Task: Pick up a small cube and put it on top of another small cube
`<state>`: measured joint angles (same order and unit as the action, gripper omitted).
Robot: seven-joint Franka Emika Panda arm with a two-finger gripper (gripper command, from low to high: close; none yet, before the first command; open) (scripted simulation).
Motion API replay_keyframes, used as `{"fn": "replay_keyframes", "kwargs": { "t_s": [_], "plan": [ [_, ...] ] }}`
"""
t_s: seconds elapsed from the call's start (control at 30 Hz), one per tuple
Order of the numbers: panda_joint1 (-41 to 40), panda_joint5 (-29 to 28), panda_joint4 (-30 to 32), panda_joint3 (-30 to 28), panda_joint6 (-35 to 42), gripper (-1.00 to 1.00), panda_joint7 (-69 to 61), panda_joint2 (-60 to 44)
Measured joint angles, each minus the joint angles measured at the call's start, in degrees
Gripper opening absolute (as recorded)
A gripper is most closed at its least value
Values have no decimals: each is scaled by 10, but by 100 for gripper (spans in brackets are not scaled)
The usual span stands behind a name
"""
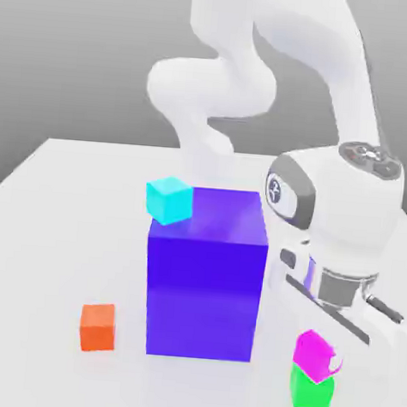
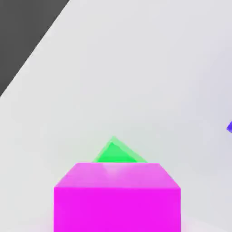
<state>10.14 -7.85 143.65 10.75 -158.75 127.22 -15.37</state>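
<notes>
The small magenta-pink cube sits on top of the small green cube near the front of the white table, at the exterior view's right. It is turned at an angle to the green one. My gripper hangs at a tilt over the stack, its white hand just above the magenta cube. In the hand view the magenta cube is very close, and a corner of the green cube shows beyond it.
A big blue-purple block stands just to the exterior view's left of the stack, with a cyan cube on top at its left edge, toward the front. An orange cube lies on the table further left.
</notes>
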Motion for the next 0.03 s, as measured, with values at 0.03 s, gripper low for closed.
{"fn": "replay_keyframes", "kwargs": {
  "t_s": [0.03],
  "plan": [
    [0, 0, 0, 0, 0, 100, 0, 0]
  ]
}}
